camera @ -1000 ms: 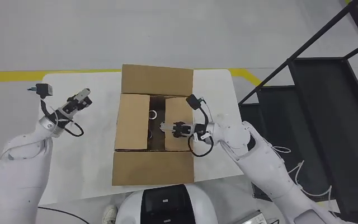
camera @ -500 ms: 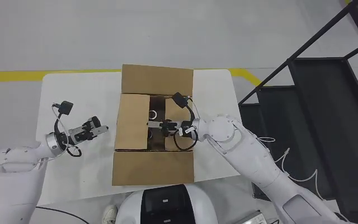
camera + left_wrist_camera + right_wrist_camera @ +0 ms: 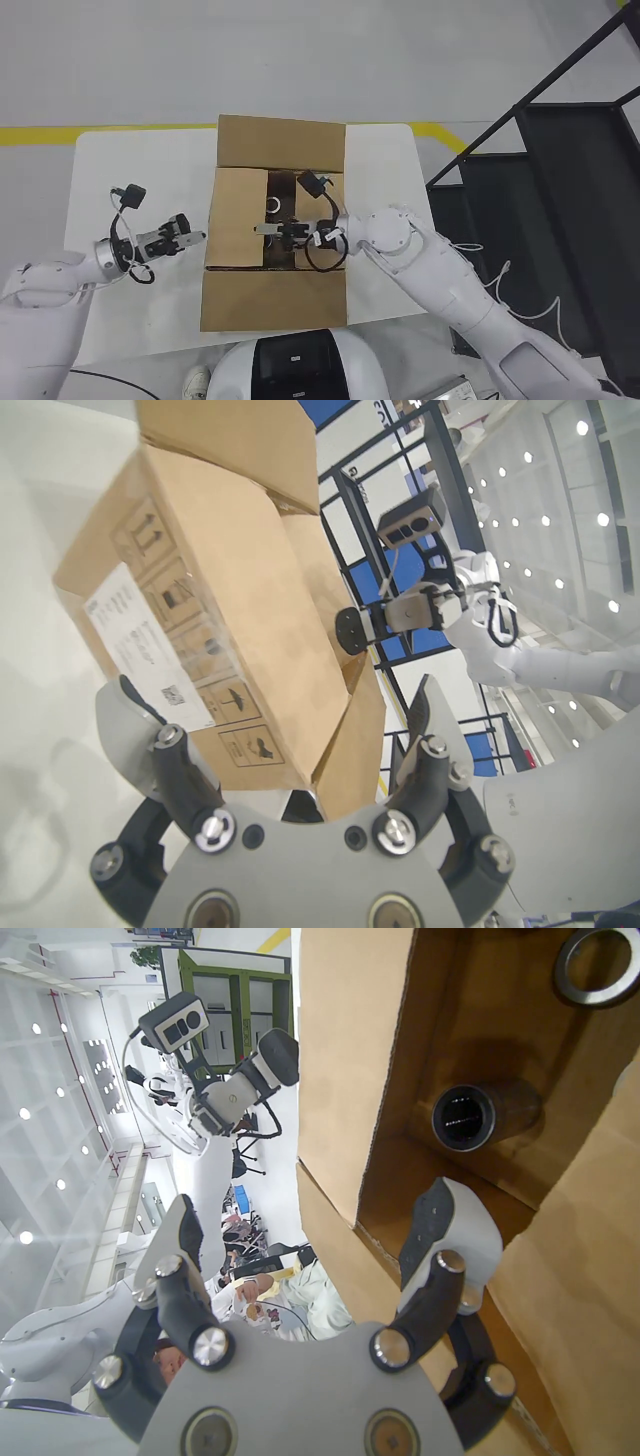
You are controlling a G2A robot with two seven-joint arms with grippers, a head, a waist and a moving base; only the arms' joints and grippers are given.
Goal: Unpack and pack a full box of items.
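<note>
The open cardboard box [image 3: 236, 218] stands mid-table with its far and near flaps folded out and its side flaps folded in. My right gripper [image 3: 268, 228] hangs open over the box opening; in the right wrist view its fingers [image 3: 310, 1203] straddle the edge of an inner flap [image 3: 345, 1053]. Below it in the box stand a black cylinder [image 3: 461, 1116] and a metal ring [image 3: 593, 971]. My left gripper [image 3: 193, 238] is open and empty, low over the table just beside the box's labelled side wall [image 3: 225, 600], pointing at it.
The white table [image 3: 140, 180] has bare room on both sides of the box. A black metal staircase [image 3: 540, 170] stands off the table's right edge. The far flap [image 3: 282, 142] and near flap [image 3: 272, 298] lie spread outward.
My left gripper has swung from the table's far left corner down toward the box's side. My right gripper has moved leftward from the right flap to over the opening.
</note>
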